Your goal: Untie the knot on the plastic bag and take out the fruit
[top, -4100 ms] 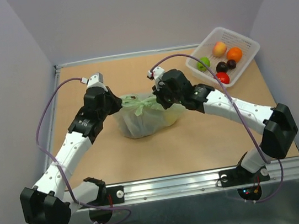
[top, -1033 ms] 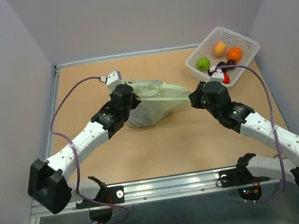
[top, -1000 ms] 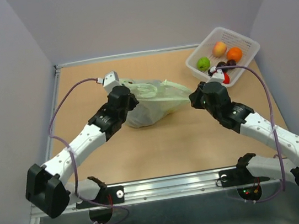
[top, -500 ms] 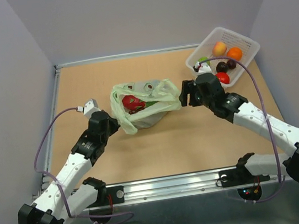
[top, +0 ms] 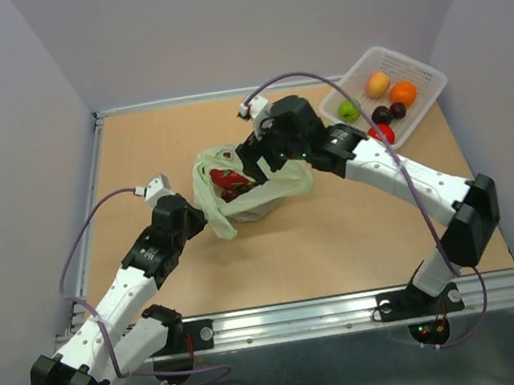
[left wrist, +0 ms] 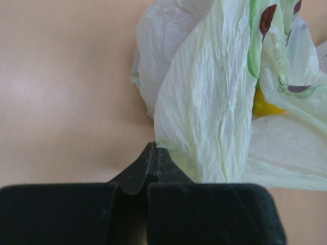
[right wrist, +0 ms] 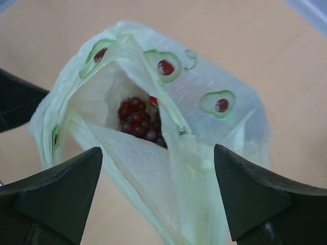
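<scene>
The plastic bag lies mid-table with its mouth gaping open; no knot shows. Inside, the pink-red dragon fruit is visible from above. My left gripper is shut on the bag's near-left edge. In the left wrist view, the yellow fruit shows through the film. My right gripper hovers open just over the mouth. In its wrist view the gripper straddles the bag without touching it, and dark purple grapes lie inside.
A white mesh basket with several small round fruits stands at the back right, close behind the right arm's forearm. Grey walls enclose the table on three sides.
The right gripper has opened, let go of the bag's handle and swung left over the open mouth. The left gripper keeps its hold and has pulled back to the near left.
</scene>
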Robot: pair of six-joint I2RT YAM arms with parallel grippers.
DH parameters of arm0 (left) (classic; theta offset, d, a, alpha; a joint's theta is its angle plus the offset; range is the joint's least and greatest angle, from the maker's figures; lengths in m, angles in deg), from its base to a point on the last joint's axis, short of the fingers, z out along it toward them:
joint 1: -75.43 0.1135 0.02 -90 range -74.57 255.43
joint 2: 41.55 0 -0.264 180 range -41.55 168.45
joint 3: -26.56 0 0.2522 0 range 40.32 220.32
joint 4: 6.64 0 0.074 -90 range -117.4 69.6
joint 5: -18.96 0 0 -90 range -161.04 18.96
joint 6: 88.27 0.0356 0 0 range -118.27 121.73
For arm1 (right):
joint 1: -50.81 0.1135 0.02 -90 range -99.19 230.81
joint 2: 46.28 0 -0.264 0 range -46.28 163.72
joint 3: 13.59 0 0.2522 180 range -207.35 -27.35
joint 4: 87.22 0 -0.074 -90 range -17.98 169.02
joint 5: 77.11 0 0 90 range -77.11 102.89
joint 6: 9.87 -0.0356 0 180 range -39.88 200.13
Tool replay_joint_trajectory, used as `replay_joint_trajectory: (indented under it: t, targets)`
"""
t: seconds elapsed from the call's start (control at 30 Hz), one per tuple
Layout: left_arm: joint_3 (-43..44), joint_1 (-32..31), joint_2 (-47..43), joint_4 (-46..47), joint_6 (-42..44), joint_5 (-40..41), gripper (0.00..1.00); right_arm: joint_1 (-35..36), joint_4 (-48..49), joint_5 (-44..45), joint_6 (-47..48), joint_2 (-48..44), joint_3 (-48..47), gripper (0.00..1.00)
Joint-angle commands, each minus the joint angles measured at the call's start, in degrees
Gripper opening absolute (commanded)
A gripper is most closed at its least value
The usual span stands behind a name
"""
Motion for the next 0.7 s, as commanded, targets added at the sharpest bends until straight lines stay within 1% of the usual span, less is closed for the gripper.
replay_joint_trajectory:
  t: [0.0, 0.07, 0.13, 0.27, 0.3, 0.37, 0.4, 0.43, 0.47, 0.5, 0.57, 0.6, 0.63, 0.67]
  targets:
    - [1.2, 0.2, -1.2, -0.5, 0.8, 0.0, 0.0, 3.3, -4.5, 3.2, 6.2, 8.5, -3.1, 0.94]
    - [1.0, 0.2, -1.8, -0.7, 0.7, -0.1, 0.0, 3.7, -4.5, 8.6, 6.8, 11.4, -3.4, 0.95]
    - [0.9, 0.1, -2.3, -1.0, 0.3, -0.2, 0.0, 3.8, -4.4, 11.5, 7.1, 15.6, -3.8, 0.95]
    - [1.1, 0.2, -3.2, -2.4, -0.3, 0.7, 0.0, 4.1, -4.3, 25.6, 4.4, 22.2, -4.5, 0.93]
    - [1.2, 0.1, -3.5, -2.9, -0.4, 1.0, 0.0, 4.0, -4.0, 33.5, 3.7, 23.6, -4.6, 0.93]
    - [1.2, 0.2, -4.3, -4.2, -1.1, 1.9, 0.0, 3.4, -4.0, 40.3, 2.5, 26.3, -5.1, 0.87]
    - [1.2, 0.2, -4.5, -4.5, -1.3, 2.0, 0.0, 1.9, -4.0, 44.0, 0.3, 26.5, -5.7, 0.84]
    - [0.9, 0.1, -4.8, -4.5, -1.6, 2.2, 0.0, 0.9, -4.0, 44.0, -1.0, 26.4, -5.8, 0.75]
    - [0.7, 0.3, -5.3, -4.6, -2.1, 2.4, 0.0, -0.3, -4.0, 43.3, -1.9, 25.1, -5.9, 0.69]
    - [0.5, 0.3, -5.5, -4.8, -2.5, 2.5, 0.0, -3.3, -3.8, 42.0, -6.8, 24.2, -5.8, 0.56]
    - [0.3, 0.3, -5.9, -5.2, -3.2, 3.3, 0.0, -6.7, -3.4, 40.3, -9.8, 21.4, -5.3, 0.44]
    - [0.4, 0.4, -5.9, -6.0, -3.2, 3.6, 0.0, -10.2, -3.1, 37.4, -11.3, 20.2, -4.6, 0.39]
    - [0.6, 0.5, -6.0, -6.2, -3.2, 3.8, 0.0, -11.7, -2.6, 35.0, -11.2, 19.3, -4.0, 0.31]
    - [0.8, 0.5, -6.0, -6.7, -3.3, 4.4, 0.0, -13.2, -2.1, 32.1, -10.9, 18.2, -3.2, 0.26]
